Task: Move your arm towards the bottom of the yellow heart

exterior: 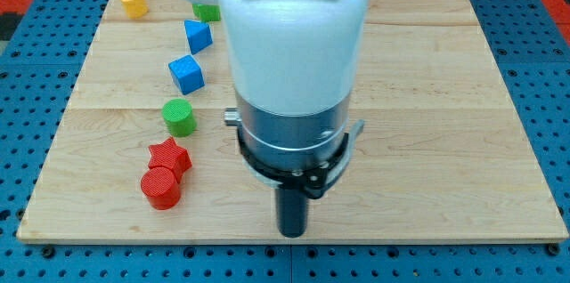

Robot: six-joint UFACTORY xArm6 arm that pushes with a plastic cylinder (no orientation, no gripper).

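Camera view: the tip (292, 232) is located near the worktop's bottom edge, about mid-width. No pincer is fitted, so no open or closed state applies. The yellow heart (133, 2) is located at the top-left corner, well apart. Nearly all travel is judged outstanding.

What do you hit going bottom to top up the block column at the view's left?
Red cylinder → red star → green cylinder → blue cube → second blue block → green block → yellow heart.
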